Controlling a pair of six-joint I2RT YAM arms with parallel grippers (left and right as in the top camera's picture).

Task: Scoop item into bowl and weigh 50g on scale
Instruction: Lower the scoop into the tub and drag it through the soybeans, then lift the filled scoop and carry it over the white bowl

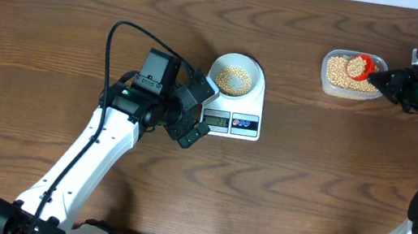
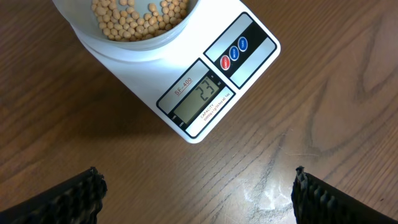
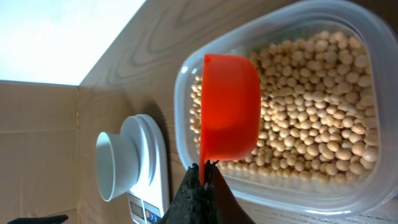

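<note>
Brown wood grain covers the table. Near the upper middle of the overhead frame the white scale is seen, with the pale bowl set on its platform and a shallow layer of tan beans held inside. Just left of the scale the left gripper is found, spread wide and holding nothing. In the left wrist view its two dark fingers are seen in the bottom corners of the frame, apart from the scale, which lies above them. On the display 23 is read.

In the upper right of the overhead frame a clear tub filled with more beans is placed, well apart from the scale. An orange-red scoop is held over the tub's beans, its cup towards the left. Its handle is pinched between the closed jaws of the right gripper, over the tub's right end. In the right wrist view the cup is seen from outside, above the beans.
</note>
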